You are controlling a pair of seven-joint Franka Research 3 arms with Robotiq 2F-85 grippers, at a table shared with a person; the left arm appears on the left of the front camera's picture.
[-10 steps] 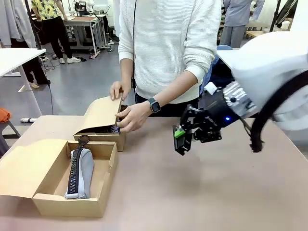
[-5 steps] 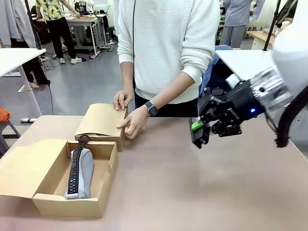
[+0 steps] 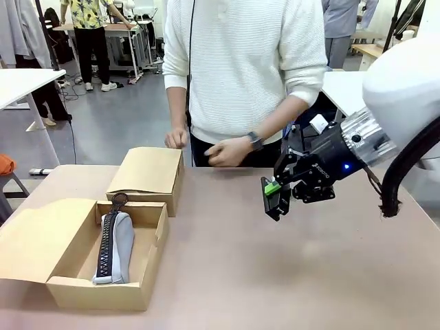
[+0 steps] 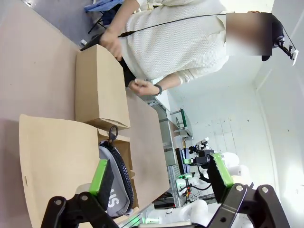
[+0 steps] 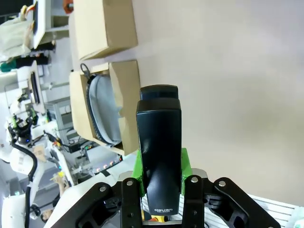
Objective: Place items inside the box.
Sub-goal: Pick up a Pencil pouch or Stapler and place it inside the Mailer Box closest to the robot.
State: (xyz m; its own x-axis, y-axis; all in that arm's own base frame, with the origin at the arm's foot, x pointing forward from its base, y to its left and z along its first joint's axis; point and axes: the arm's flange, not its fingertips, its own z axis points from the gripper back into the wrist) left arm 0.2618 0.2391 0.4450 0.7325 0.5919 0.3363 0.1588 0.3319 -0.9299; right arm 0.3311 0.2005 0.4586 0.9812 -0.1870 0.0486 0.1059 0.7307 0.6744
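Note:
My right gripper (image 3: 274,194) hangs over the table's middle right, shut on a black stapler (image 3: 280,204). In the right wrist view the stapler (image 5: 159,128) stands upright between that gripper's (image 5: 161,167) green pads. An open cardboard box (image 3: 75,285) sits at the front left with a light grey zippered pencil case (image 3: 114,242) lying inside. The right wrist view shows the box (image 5: 124,95) and pencil case (image 5: 102,111) to the left of the stapler. My left gripper (image 4: 160,173) is open, nothing between its fingers, off to the side of the open box.
A second, smaller cardboard box (image 3: 148,173) stands shut behind the open one. The person stands at the far edge, one hand (image 3: 230,151) held at the waist, the other (image 3: 177,139) just behind the shut box. Bare table (image 3: 275,275) spreads under my right gripper.
The person pressed the smaller box's lid shut and drew one hand back from it. My right gripper shifted a little right with the stapler, then came slightly back left.

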